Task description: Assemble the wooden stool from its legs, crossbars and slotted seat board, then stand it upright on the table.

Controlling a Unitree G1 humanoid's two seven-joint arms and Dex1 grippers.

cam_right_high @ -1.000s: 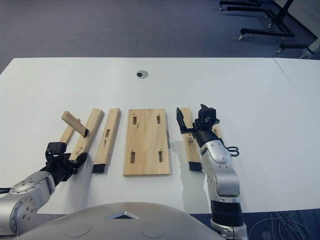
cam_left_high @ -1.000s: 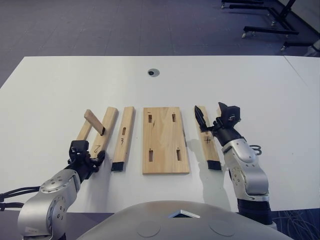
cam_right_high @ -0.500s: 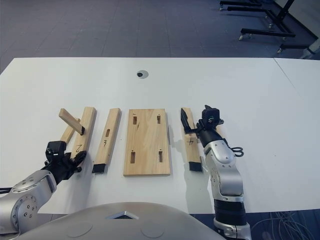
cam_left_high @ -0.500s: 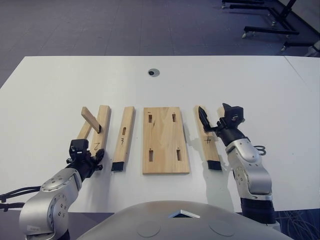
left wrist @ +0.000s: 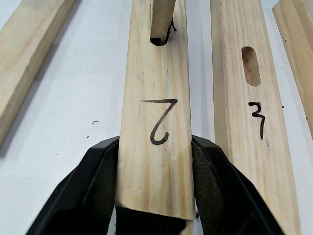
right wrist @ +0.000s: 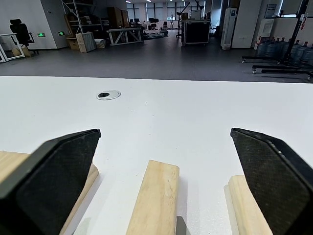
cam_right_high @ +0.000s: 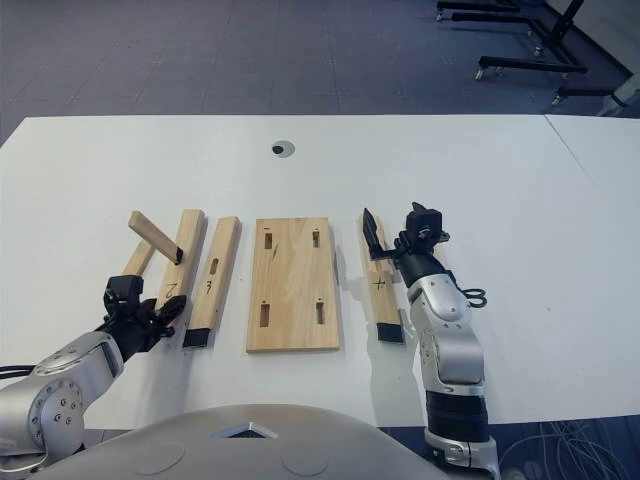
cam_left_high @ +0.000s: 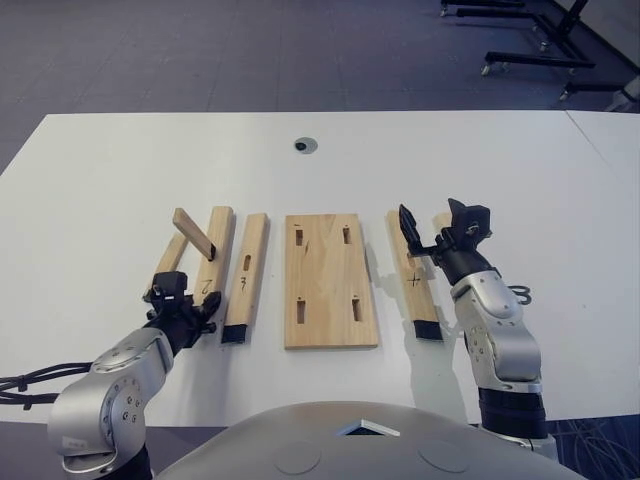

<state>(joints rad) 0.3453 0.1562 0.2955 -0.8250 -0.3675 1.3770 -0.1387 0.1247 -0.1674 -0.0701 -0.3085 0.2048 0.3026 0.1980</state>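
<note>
My left gripper (cam_left_high: 186, 310) is shut on the near end of the leg marked 2 (left wrist: 159, 112), one finger (left wrist: 95, 181) on each side of it. A crossbar (cam_left_high: 193, 232) stands tilted in that leg's slot. Beside it lies the leg marked 3 (cam_left_high: 247, 270), and the slotted seat board (cam_left_high: 328, 278) lies flat in the middle. To the right lies the leg marked with a cross (cam_left_high: 413, 280). My right gripper (cam_left_high: 436, 216) hangs open over its far end, above a loose wooden bar (right wrist: 154, 200).
Another loose bar (left wrist: 29, 54) lies left of leg 2. A small black looped object (cam_left_high: 520, 293) lies beside my right arm. A round grommet (cam_left_high: 306, 145) sits in the white table (cam_left_high: 520, 170) farther back, with bare room all around.
Leg 2 with its crossbar has swung and shifted right, and now lies straight beside leg 3, still held by my left gripper. My right gripper has drifted slightly right and farther back, still open.
</note>
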